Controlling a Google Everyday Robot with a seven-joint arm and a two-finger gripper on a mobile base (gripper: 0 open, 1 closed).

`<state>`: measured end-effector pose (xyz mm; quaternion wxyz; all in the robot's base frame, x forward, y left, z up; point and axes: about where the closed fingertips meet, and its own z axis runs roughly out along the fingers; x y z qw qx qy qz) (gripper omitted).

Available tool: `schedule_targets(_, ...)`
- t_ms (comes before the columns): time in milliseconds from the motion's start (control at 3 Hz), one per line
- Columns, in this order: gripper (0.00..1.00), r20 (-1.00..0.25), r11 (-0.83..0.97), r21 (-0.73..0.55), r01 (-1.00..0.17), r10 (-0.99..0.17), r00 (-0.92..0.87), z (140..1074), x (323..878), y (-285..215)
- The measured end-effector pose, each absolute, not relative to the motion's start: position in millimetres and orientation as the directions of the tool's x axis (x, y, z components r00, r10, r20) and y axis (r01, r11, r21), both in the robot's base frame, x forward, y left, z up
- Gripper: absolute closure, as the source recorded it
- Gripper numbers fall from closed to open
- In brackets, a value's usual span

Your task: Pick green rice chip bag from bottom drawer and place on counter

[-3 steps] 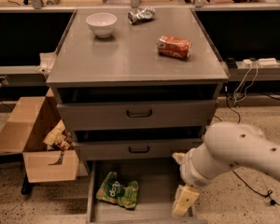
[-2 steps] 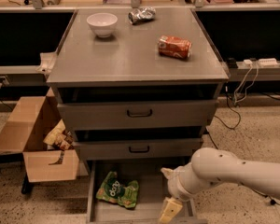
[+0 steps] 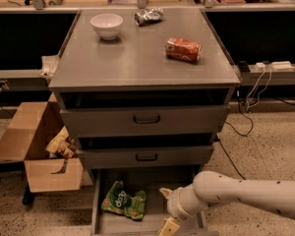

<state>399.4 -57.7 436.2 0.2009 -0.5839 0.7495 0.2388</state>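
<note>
gripper (image 3: 169,227) over the bottom drawer (image 3: 137,225), its lower end cut off by the bottom edge; drawer front likewise cropped; arm (image 3: 246,193) runs out past the right edge, hiding the drawer's right wall.

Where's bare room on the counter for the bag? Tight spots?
Bare: the counter front half, from its front edge up to the red can, plus the gap between bowl and red can. Crowded at the back: bowl, silver can. The gripper hangs over the bottom drawer, right of the bag.
</note>
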Motion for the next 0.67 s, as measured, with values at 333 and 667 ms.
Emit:
schedule_targets(333, 0.00, -0.584, 0.201, 0.128, -0.971, -0.776, -0.238, 430.8, 400.4, -56.4)
schedule_targets(667, 0.00, -0.604, 0.181, 0.099, -0.978, -0.771, -0.204, 401.4, 422.6, -46.1)
